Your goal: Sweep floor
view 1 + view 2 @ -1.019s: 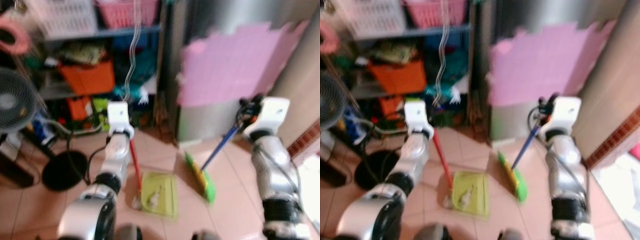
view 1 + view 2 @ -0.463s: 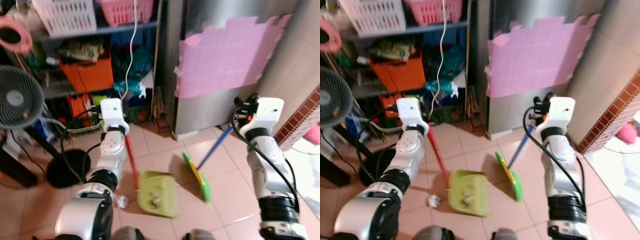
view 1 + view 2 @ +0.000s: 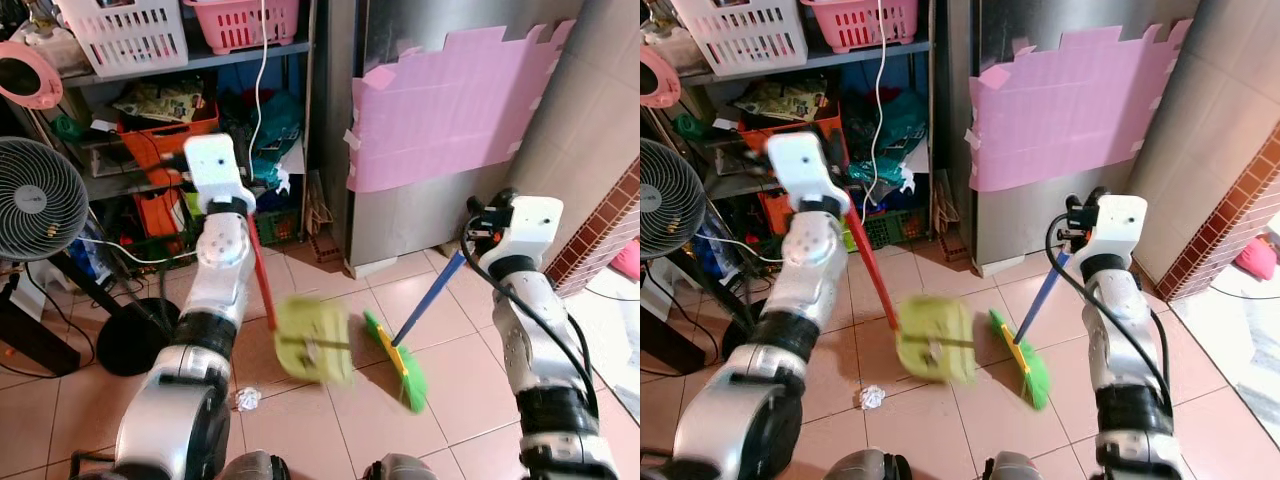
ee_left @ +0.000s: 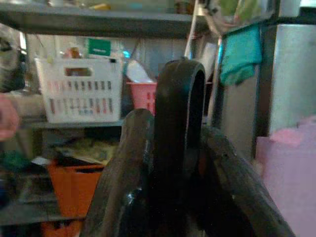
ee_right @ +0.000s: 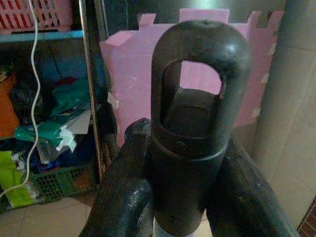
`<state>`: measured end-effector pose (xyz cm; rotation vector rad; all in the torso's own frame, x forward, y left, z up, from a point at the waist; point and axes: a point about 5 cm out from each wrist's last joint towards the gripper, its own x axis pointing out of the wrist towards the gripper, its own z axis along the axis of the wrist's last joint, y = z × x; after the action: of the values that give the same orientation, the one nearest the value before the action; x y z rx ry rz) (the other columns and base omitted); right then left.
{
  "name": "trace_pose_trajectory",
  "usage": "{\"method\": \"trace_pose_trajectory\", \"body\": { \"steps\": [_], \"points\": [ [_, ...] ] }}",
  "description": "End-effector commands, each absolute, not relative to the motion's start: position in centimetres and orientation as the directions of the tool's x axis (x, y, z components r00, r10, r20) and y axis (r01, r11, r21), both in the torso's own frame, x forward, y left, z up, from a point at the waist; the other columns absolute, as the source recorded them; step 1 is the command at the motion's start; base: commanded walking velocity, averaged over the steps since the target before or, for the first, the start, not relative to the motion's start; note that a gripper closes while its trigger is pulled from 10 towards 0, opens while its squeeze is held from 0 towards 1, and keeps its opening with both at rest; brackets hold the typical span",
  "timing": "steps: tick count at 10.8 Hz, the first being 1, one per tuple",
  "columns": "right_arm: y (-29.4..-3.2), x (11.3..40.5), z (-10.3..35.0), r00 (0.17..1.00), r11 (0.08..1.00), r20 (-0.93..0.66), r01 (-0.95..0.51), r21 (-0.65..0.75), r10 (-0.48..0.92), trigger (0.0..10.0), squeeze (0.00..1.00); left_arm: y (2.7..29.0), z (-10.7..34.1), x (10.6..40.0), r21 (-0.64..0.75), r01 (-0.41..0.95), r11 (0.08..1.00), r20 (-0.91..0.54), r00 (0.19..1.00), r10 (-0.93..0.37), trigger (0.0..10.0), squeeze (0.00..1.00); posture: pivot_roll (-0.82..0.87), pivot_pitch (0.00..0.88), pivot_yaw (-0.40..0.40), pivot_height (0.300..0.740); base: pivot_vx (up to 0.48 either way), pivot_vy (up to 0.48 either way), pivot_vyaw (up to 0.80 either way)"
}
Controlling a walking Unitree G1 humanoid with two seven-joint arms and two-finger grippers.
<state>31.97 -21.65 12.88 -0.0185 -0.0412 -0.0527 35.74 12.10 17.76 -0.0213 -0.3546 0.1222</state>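
My left gripper (image 3: pixel 238 208) is shut on the red handle (image 3: pixel 260 270) of a green dustpan (image 3: pixel 312 340), which hangs blurred and tilted just above the tile floor. The handle's black loop end (image 4: pixel 178 98) sticks up between the fingers. My right gripper (image 3: pixel 482 226) is shut on the blue handle (image 3: pixel 430 295) of a broom. Its green head (image 3: pixel 398 360) rests on the floor just right of the dustpan, and its black loop end (image 5: pixel 200 89) stands between the fingers. A crumpled paper wad (image 3: pixel 246 399) lies on the floor left of the dustpan.
A standing fan (image 3: pixel 35 200) with a round black base (image 3: pixel 135 335) is at the left. Cluttered shelves (image 3: pixel 200 60) with baskets and an orange bin (image 3: pixel 165 125) fill the back. A steel cabinet with a pink foam sheet (image 3: pixel 450 110) stands behind the broom.
My left arm has risen and lifted the dustpan off the floor. The paper wad now lies on the floor. The broom barely moved.
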Motion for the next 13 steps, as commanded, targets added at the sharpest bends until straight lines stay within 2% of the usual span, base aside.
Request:
{"method": "trace_pose_trajectory", "body": {
  "steps": [1,4,7,10,13],
  "points": [
    [-22.0,32.3,12.9,0.998,0.997,0.037,0.054,-0.054,-0.052,10.0,0.00,12.6,19.3,35.3,-0.021,-0.152,0.988,0.405,0.903,0.147,10.0,0.00,-0.12,0.000,0.051,0.740,0.000,0.000,0.00],
    [-22.1,32.6,11.6,0.998,0.997,-0.013,0.055,-0.056,-0.056,10.0,0.00,13.5,17.3,31.6,-0.013,-0.193,0.981,0.344,0.921,0.186,10.0,0.00,-0.08,0.000,0.049,0.740,0.000,0.000,0.00],
    [-21.9,32.6,10.9,0.999,0.997,-0.020,0.048,-0.052,-0.049,10.0,0.00,15.0,16.6,29.4,0.030,-0.244,0.969,0.288,0.931,0.225,10.0,0.00,-0.06,0.000,0.047,0.740,0.000,0.000,0.00],
    [-21.8,32.7,10.5,0.999,0.998,-0.024,0.039,-0.057,-0.041,10.0,0.00,15.5,17.3,29.4,0.024,-0.257,0.966,0.274,0.931,0.241,10.0,0.00,-0.06,0.000,0.043,0.740,0.000,0.456,0.00],
    [-22.0,32.9,10.6,0.999,0.997,-0.016,0.039,-0.064,-0.040,10.0,0.00,14.7,17.4,29.3,0.015,-0.231,0.973,0.259,0.941,0.219,10.0,0.00,-0.07,0.000,0.044,0.740,0.000,0.480,0.00]
  ]
}}
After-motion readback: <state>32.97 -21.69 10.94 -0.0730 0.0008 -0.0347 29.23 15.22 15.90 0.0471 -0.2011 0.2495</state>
